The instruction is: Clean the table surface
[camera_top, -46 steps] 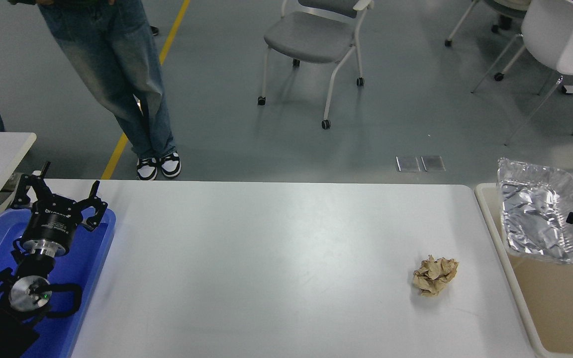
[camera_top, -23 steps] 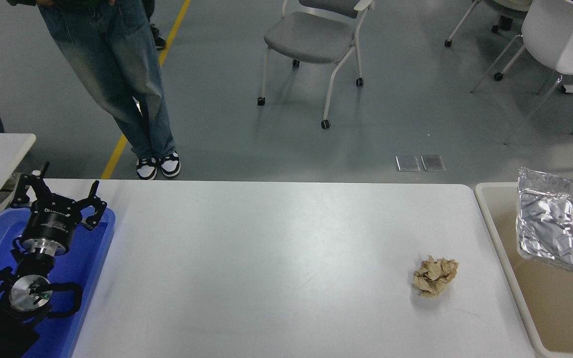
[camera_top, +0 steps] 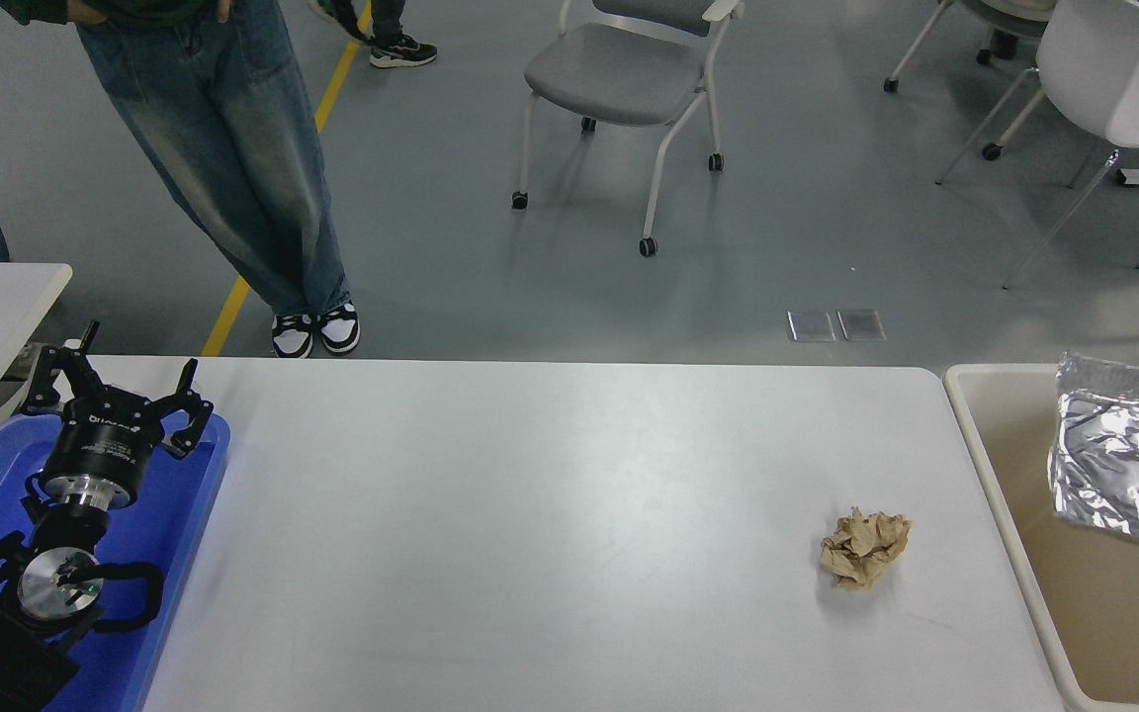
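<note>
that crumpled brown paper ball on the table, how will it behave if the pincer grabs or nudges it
The crumpled brown paper ball is probably very light, so a nudge would likely skid it across the smooth table surface rather than roll it, given its irregular folds. Under a squeeze it should crush and give, not resist. The loose creases likely offer plenty to catch on, so slipping seems unlikely.

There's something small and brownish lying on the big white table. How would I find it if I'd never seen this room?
Start at the wide white table surface and look toward its right end, just short of the beige bin beside it. There lies a crumpled ball of brown paper, alone on the bare tabletop. Unlike the shiny silver foil bag over the bin, it is dull, tan and wadded.
</note>
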Tool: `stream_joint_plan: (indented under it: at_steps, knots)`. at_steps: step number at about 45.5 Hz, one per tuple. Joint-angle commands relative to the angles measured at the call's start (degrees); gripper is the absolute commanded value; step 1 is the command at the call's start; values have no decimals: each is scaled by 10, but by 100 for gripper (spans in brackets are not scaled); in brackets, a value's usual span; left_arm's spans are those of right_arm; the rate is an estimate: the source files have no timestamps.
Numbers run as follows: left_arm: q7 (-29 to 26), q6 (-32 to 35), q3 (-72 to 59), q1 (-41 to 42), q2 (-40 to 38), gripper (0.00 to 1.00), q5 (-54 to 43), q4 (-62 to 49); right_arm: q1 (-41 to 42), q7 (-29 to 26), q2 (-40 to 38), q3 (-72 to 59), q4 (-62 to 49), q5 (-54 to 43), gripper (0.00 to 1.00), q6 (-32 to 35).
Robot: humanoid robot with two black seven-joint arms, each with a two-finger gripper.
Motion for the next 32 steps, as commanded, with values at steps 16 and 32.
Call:
stream_joint_plan:
  at_steps: [16, 32]
  knots:
    - [0, 0, 0, 0, 0, 100, 0, 0, -72, -23, 32, -43, -54, 11, 0, -54]
    - [0, 0, 0, 0, 0, 100, 0, 0, -75, -39, 48, -142, -98, 8, 0, -75]
